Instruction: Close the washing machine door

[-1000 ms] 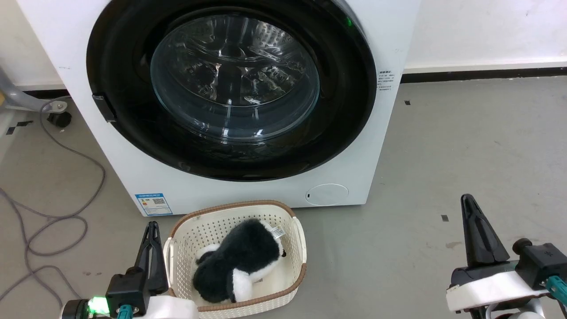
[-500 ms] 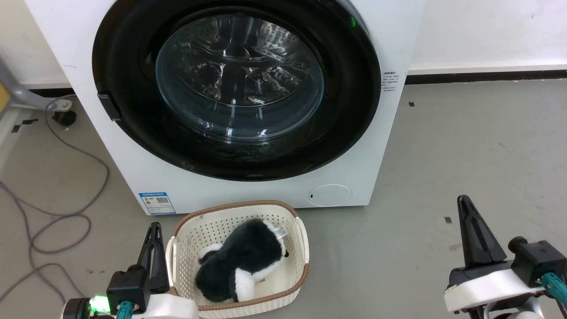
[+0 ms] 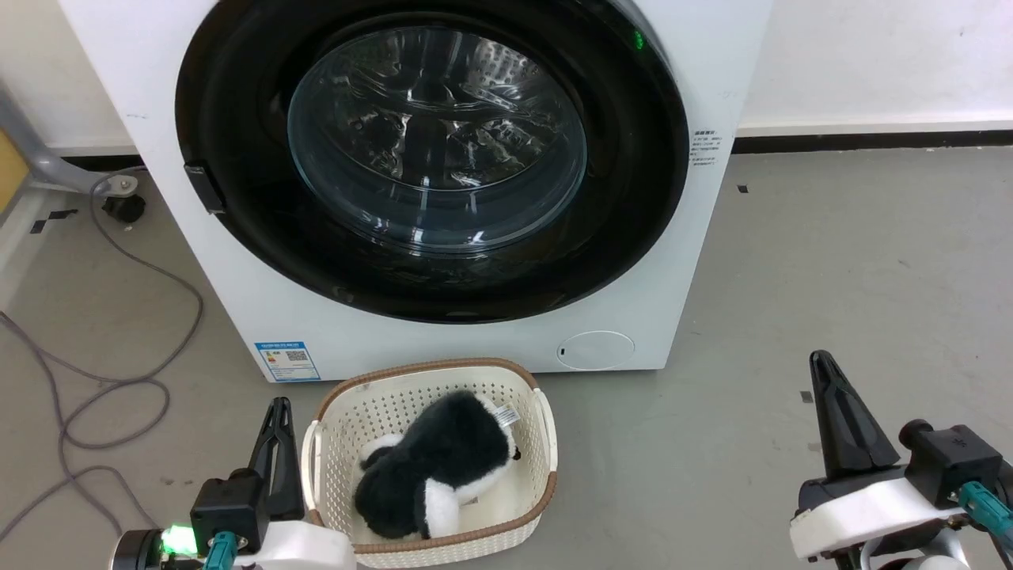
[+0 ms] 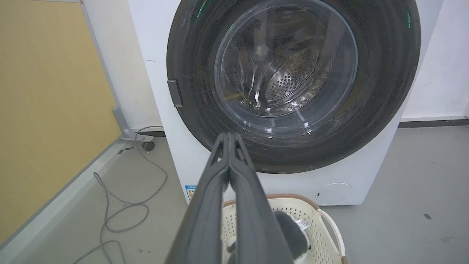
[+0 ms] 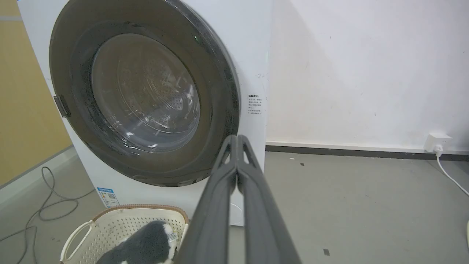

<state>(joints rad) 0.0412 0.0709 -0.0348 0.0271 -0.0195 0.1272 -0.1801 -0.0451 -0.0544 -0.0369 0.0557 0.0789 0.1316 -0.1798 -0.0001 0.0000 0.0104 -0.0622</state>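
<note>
The large round door, a glossy black ring around bulging glass [image 3: 437, 138], lies flush against the white front-loading washing machine [image 3: 443, 348], apparently latched. That would explain why the left gripper [image 3: 277, 408] and right gripper [image 3: 821, 368] hang low, well apart from it, fingers pressed together and empty.

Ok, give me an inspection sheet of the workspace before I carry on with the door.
Surface: grey floor, small dark marks.
Job's things: washing machine door lies flush on the washing machine; looks closed.
Clutter: cream basket in front of the machine, black and white plush toy inside.
Grippers: left gripper and right gripper low, jaws shut, empty, apart from the door.
Cables: grey cable looped on the floor left of the machine; white lead from a wall socket.
Surroundings: white wall, yellow panel.
</note>
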